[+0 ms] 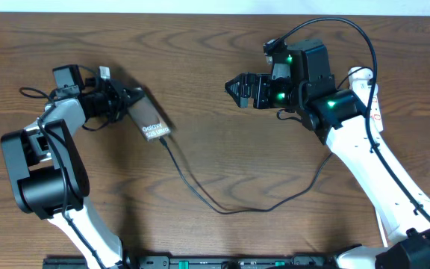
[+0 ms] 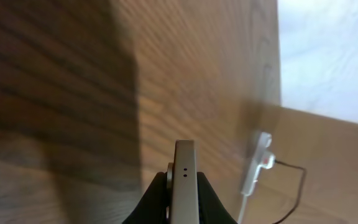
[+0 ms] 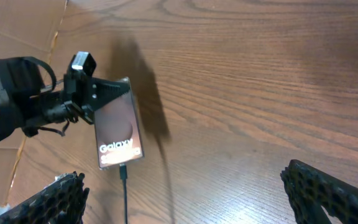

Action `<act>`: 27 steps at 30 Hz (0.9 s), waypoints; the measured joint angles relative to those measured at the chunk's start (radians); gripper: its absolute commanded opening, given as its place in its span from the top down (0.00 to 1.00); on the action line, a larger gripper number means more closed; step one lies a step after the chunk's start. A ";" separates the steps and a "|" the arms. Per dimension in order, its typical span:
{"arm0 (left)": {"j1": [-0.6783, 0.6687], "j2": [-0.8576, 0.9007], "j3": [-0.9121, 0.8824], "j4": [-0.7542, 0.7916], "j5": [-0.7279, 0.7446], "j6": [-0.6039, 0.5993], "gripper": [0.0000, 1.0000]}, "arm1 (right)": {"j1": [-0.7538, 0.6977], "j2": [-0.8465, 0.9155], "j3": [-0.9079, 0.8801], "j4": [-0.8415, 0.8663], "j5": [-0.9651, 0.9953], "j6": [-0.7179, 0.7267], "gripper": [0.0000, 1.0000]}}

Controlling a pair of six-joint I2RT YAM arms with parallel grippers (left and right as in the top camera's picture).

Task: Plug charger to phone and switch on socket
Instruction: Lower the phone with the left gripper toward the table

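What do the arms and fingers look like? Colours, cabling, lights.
The left arm and the right arm both have white link shells and black joint housings. Green lights glow on the right arm's wrist joints; none show on the left. A thin black cable loops over that wrist. The right fingers are black with a honeycomb texture.

Your two arms are mostly white, with black parts at the joints. Behind the left claw [image 1: 131,101], the left arm [image 1: 64,113] is white, and farther back it has a big black block [image 1: 42,175], then goes on white. A small black box [image 1: 67,76] sits just behind that claw, with thin black wires [image 1: 32,93] beside it. The left claw's fingers [image 2: 154,200] are smooth and black.

Behind the right claw [image 1: 237,88] is a chunky black box [image 1: 308,60]. Little green lights [image 1: 280,96] glow near it, and a black cable [image 1: 334,24] loops over it. The right arm [image 1: 364,161] is long and white. The right claw's pads [image 3: 331,193] are black and covered in tiny bumps.
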State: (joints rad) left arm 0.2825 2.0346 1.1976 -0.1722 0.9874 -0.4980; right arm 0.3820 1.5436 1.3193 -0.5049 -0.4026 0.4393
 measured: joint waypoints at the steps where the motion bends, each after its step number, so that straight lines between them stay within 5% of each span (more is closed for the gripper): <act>1: 0.000 0.000 0.000 -0.007 0.000 0.017 0.93 | 0.000 0.000 0.000 0.000 0.000 0.000 0.01; 12: 0.000 0.000 0.000 -0.144 -0.093 0.209 0.93 | 0.000 0.000 0.000 0.000 0.000 0.000 0.01; 27: 0.000 0.000 0.000 -0.240 -0.232 0.219 0.90 | 0.003 0.000 0.000 0.000 0.000 0.000 0.01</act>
State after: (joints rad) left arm 0.2825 2.0346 1.1976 -0.4126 0.7551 -0.2790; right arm 0.3855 1.5436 1.3193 -0.5049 -0.4026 0.4393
